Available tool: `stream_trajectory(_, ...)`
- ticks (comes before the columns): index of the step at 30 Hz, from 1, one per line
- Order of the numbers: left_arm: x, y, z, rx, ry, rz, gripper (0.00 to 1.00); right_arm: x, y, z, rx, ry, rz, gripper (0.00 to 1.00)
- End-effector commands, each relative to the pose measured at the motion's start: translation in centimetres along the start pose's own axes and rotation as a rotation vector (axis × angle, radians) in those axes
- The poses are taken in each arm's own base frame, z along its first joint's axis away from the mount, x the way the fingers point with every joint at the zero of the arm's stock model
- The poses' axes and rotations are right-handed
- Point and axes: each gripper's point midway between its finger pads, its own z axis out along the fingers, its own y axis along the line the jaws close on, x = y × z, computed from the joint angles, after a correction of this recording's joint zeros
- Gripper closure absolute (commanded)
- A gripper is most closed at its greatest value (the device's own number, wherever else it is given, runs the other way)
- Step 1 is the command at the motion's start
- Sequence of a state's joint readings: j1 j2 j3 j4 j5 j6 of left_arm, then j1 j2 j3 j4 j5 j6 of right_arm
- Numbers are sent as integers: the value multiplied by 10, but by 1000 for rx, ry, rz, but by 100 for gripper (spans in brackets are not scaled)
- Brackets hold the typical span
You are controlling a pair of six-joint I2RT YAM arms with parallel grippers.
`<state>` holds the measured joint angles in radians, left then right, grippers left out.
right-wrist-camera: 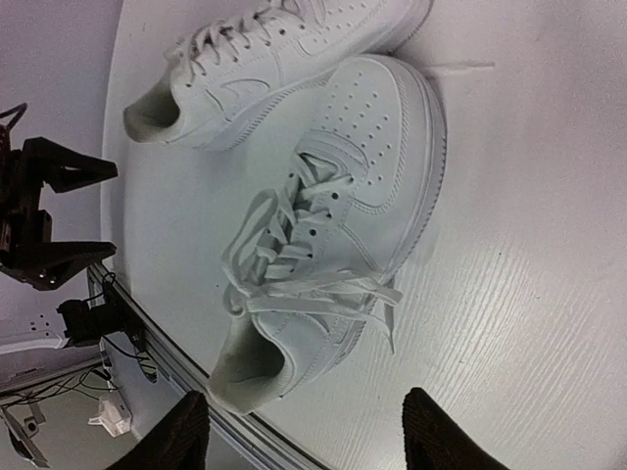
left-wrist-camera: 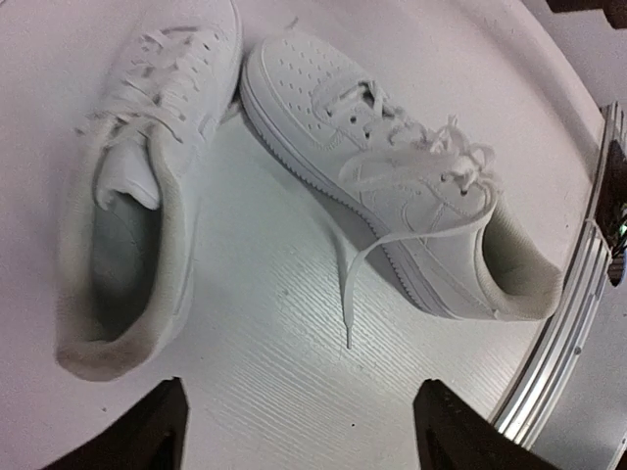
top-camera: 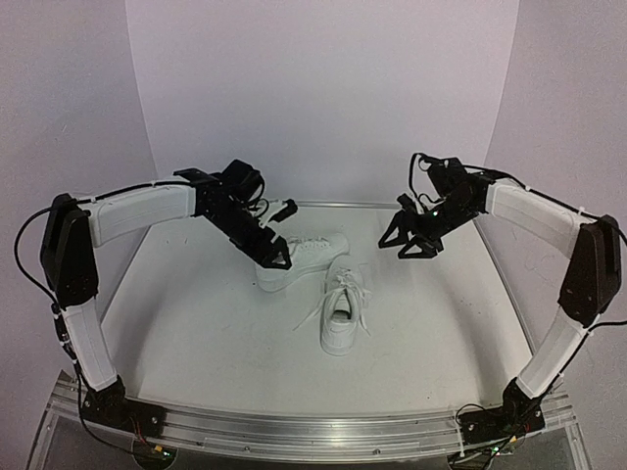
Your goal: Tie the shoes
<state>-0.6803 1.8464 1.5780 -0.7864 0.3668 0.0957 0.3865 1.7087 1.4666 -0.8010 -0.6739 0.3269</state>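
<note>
Left hand (top-camera: 277, 257) and right hand (top-camera: 415, 247) both apart, empty; thin flat laces (right-wrist-camera: 284, 257) may slip out, or shoe (top-camera: 339, 328) gets dragged.

Left arm (top-camera: 137, 213): your links wear white shells, with black housings at the joints.
Right arm (top-camera: 534, 215): the same white shells and black joints.
Cables (top-camera: 24, 245): a thin black wire loops out at 9 o'clock from your left elbow.
Left gripper (top-camera: 274, 250): black, with triangular fingers.
Right gripper (top-camera: 409, 245): black, with a green light (top-camera: 428, 208) at 1 o'clock.
</note>
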Motion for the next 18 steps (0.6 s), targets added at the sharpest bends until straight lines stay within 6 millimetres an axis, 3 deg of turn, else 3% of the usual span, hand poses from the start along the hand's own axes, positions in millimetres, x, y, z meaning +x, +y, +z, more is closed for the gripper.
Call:
stream_trajectory(1, -58, 13, -84, -50, -227, -45, 11, -29, 31, -50, -36, -155, -40, 29)
stream_trajectory(3, -67, 34, -107, -67, -295, -125, 3, -37, 35, -65, -31, -206, -54, 22)
stream_trajectory(5, -71, 57, -130, -78, -362, -219, 1, -42, 37, -78, -22, -254, -62, 14)
stream_trajectory(8, -60, 91, -150, -128, -405, -346, 0, -40, 35, -88, -17, -305, -56, 8)
stream_trajectory(12, -15, 126, -139, -229, -295, -513, 0, -22, 13, -79, 14, -321, 0, 7)
stream_trajectory(18, 38, 125, -119, -266, -246, -612, 0, 24, -27, -43, 14, -276, 95, 6)
